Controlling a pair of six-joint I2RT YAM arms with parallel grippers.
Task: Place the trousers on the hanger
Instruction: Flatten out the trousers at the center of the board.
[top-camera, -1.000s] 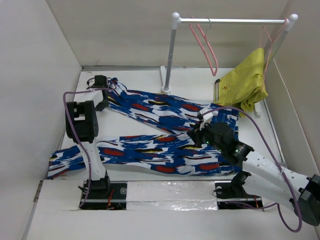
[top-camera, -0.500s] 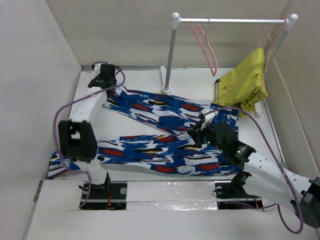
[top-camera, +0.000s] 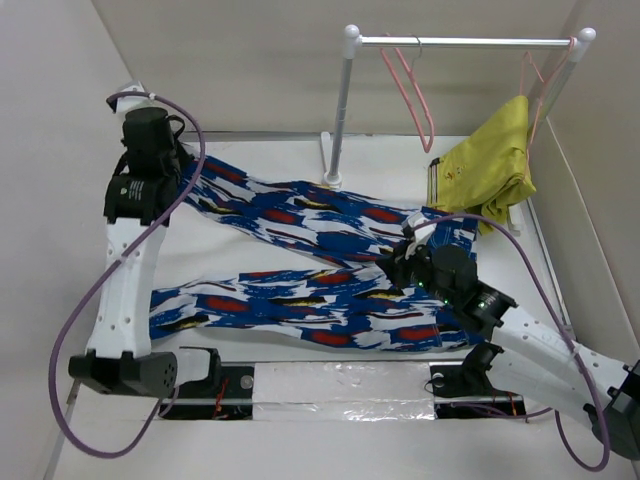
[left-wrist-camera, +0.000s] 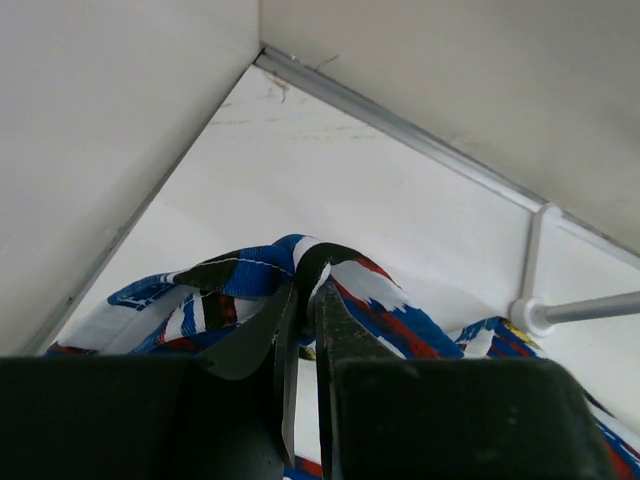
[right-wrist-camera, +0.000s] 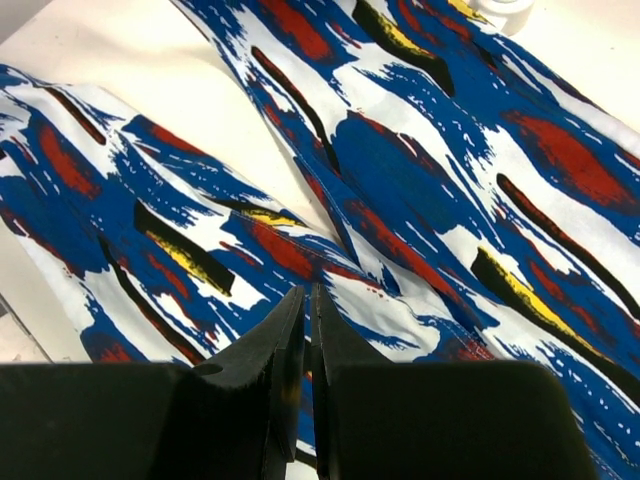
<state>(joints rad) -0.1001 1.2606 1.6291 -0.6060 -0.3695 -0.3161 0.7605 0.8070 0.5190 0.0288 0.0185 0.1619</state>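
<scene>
Left arm's rearing up tall by the far-left corner now, left gripper (left-wrist-camera: 303, 300) clamping a leg hem of the trousers (top-camera: 320, 225) and lifting it; the near leg's lying still. Right gripper (right-wrist-camera: 306, 305) is hovering shut over the crotch mid-counter, hanger (top-camera: 410, 92) dangling off the rail (top-camera: 470, 42) at the far edge

This is a robotics lab test cell. Plain white panel walls (top-camera: 250, 70) box in a white table (top-camera: 290, 160). The left arm (top-camera: 125, 270) and right arm (top-camera: 540, 340) are bolted at its near edge, trailing purple cables (top-camera: 75, 330). A small clothes rail (top-camera: 470, 42) at the far right holds a pink hanger (top-camera: 428, 135).
</scene>
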